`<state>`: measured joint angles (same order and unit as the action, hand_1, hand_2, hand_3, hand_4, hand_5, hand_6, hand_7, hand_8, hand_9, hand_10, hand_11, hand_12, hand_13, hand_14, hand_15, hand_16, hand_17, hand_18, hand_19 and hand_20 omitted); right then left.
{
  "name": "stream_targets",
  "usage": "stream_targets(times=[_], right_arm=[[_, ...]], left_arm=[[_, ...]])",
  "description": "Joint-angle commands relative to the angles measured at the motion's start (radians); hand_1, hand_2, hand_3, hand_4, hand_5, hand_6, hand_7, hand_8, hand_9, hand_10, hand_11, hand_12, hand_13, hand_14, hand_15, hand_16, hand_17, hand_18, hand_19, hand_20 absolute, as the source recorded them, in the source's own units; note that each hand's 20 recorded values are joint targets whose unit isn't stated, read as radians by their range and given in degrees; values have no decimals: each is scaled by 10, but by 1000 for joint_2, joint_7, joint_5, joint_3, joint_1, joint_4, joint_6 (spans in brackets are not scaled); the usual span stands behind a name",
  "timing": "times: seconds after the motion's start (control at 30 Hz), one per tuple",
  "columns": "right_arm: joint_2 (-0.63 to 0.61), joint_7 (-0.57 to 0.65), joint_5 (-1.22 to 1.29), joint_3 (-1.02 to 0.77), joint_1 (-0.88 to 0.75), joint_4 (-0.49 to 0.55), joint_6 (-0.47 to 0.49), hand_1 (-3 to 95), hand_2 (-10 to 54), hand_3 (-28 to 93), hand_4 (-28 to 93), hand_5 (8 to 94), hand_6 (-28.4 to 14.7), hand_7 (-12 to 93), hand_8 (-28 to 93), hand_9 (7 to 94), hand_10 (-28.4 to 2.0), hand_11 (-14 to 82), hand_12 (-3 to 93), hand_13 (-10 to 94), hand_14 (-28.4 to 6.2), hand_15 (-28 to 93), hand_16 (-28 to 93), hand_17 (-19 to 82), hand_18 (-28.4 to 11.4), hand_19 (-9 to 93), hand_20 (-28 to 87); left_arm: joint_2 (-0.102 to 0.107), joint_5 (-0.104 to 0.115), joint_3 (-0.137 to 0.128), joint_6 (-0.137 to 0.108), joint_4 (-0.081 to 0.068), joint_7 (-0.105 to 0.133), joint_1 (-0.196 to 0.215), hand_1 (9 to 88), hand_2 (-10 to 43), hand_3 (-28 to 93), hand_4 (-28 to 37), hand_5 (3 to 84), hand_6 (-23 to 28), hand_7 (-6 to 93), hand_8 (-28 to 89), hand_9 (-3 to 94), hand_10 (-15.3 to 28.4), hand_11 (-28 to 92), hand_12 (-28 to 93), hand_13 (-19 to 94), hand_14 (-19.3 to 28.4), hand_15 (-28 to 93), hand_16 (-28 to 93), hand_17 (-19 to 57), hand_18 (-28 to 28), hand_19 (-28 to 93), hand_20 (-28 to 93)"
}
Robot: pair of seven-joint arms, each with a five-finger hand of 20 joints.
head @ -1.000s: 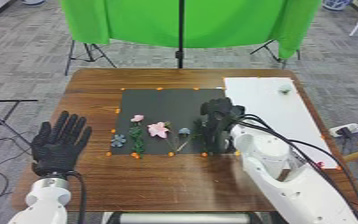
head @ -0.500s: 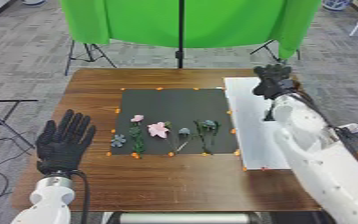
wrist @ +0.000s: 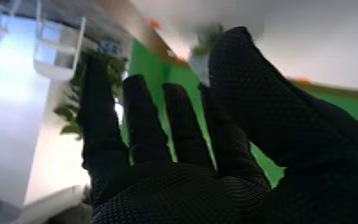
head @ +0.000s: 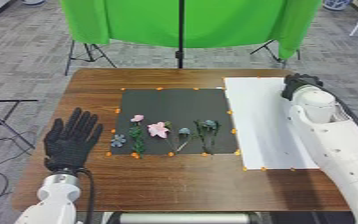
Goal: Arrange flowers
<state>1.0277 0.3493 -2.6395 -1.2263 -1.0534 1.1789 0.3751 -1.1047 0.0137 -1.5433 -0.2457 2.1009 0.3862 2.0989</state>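
Two hands, one table: I take the brown table as a clock with twelve toward the green cloth. The left hand hovers at about nine, fingers straight and spread, holding nothing. The right hand is between one and two, by the far end of the one white sheet; in the right wrist view its fingers stand straight and open, thumb apart. Near that thumb's tip is one blurred green-and-grey thing; I can't tell whether they touch.

On the one dark mat I count five flowers, all in its near half. Round the mat's own clock, at eight, lies a blue-grey flower, with a small pink flower on a leafy stem just beside it. A larger pink flower sits near seven, a pale blue flower near five, and a dark-leaved flower near three to four. The last has more than one green stem. Well over ten orange markers dot the edges of mat and sheet.
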Motion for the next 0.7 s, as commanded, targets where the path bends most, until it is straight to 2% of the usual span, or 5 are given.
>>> stream_targets(times=[0.03,0.23,0.37,0.57,0.7], right_arm=[[21,-77,8,-29,11,-3,122,507,-95,873,-283,336,-12,179,-160,309,-113,101,85,351,-130,149,150,212,-191,517,162],[8,-69,37,-28,-36,16,19,544,-95,783,-283,538,6,187,-157,587,-112,163,138,583,-79,320,223,267,-197,703,258],[-13,-83,44,-21,-73,57,-27,601,-95,686,-283,707,18,241,-70,813,-89,101,350,699,-47,395,381,300,-204,795,327],[-90,-118,120,1,-143,228,-54,605,-95,695,-283,737,19,282,-50,841,-90,120,393,710,-53,423,399,305,-208,805,341],[-158,-148,175,-6,-219,416,-61,603,-95,699,-283,741,17,296,-53,845,-91,126,404,709,-58,432,399,305,-209,805,344]], left_arm=[[-5,3,10,13,-4,-6,5,295,156,763,-283,458,98,136,-112,402,157,231,83,296,159,375,-93,-86,137,362,104],[-6,14,12,-9,2,-3,7,293,158,765,-283,460,98,136,-112,402,157,232,84,297,159,376,-94,-86,137,362,105],[-7,20,10,-8,4,0,12,296,156,766,-283,462,99,137,-112,404,158,234,84,297,159,377,-94,-85,137,362,105],[-7,0,-5,-11,5,8,20,296,156,766,-283,462,99,137,-113,404,158,234,83,297,160,379,-94,-86,137,364,105],[-3,7,-11,14,8,11,34,295,157,766,-283,462,99,138,-112,404,158,235,84,298,161,380,-95,-86,137,364,105]])
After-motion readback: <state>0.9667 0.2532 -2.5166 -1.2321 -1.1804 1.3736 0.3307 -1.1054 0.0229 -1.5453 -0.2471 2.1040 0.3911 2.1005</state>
